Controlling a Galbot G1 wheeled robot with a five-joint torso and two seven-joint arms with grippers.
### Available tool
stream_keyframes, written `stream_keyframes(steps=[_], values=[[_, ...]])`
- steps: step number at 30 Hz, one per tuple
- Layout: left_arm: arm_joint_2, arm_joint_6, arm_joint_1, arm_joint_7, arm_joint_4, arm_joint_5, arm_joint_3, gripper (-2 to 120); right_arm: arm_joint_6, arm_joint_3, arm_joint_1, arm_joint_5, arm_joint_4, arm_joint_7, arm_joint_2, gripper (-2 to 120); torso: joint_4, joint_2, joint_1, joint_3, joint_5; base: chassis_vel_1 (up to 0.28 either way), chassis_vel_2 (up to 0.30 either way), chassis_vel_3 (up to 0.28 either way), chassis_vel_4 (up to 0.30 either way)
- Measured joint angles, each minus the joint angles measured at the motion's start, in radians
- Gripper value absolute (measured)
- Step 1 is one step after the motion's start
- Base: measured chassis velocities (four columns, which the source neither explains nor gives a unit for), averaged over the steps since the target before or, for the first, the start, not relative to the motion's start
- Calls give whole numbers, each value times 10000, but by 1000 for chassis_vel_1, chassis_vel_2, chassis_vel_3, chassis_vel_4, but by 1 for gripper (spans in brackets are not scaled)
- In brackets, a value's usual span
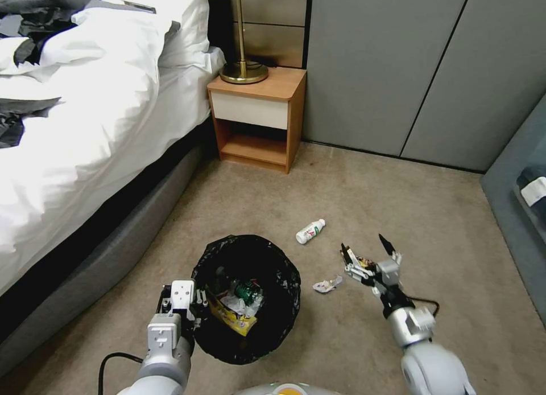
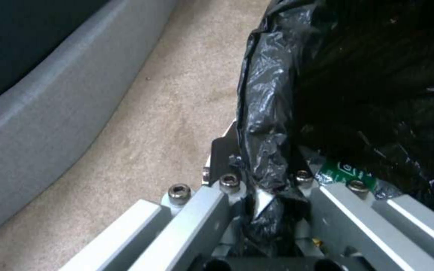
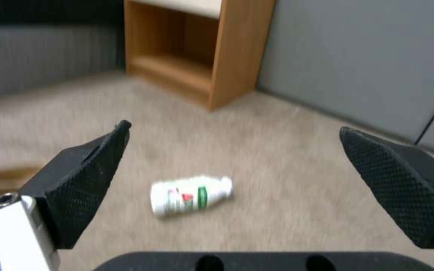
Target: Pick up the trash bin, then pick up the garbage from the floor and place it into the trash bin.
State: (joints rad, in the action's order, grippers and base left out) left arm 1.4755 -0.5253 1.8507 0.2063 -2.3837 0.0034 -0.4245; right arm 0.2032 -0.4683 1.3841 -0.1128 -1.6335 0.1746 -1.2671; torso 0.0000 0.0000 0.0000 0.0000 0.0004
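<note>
Right wrist view: right end effector [image 3: 234, 150] wide open, empty.

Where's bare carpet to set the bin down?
Bare floor lies between the nightstand and the bottle, and along the bed. It's crowded around the tissue, between the trash bin and right gripper.

Silver-grey metal arms w/ black cables; left gripper [image 1: 196, 304] has hex screws, right gripper [image 1: 367, 248] black textured pads [image 3: 84, 188].
</note>
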Motion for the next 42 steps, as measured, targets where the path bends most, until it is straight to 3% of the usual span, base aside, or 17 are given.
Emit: stream_keyframes(steps=[8,11,12,15,26,33,42], values=[[62,14,50,-7,0,25,-35,1,-214,216,-1898,569,2849,1303,165,100,-2,0,0,0,-3,0,0,0,0],[86,15,81,-12,8,45,-16,1,159,226,-2906,1098,4689,1898,73,100,0,0,0,1,-1,0,0,0,0],[86,15,81,-12,8,45,-16,1,159,226,-2906,1098,4689,1898,73,100,0,0,0,1,-1,0,0,0,0],[110,15,116,-20,16,61,-3,1,411,210,-3676,1512,6202,2023,-49,100,-1,0,0,0,-2,0,0,0,0],[122,25,252,-21,-34,63,-105,1,679,-11,-4685,1986,8547,1840,-203,98,-1,0,0,1,-2,0,0,0,0],[130,45,287,-7,-49,60,-97,1,802,-417,-5141,1985,9861,1740,-149,75,-2,0,0,0,-4,0,0,0,0],[118,71,308,-3,-123,56,-78,1,956,-723,-5120,1914,10336,1697,-278,41,5,0,0,-2,-2,0,0,0,0]])
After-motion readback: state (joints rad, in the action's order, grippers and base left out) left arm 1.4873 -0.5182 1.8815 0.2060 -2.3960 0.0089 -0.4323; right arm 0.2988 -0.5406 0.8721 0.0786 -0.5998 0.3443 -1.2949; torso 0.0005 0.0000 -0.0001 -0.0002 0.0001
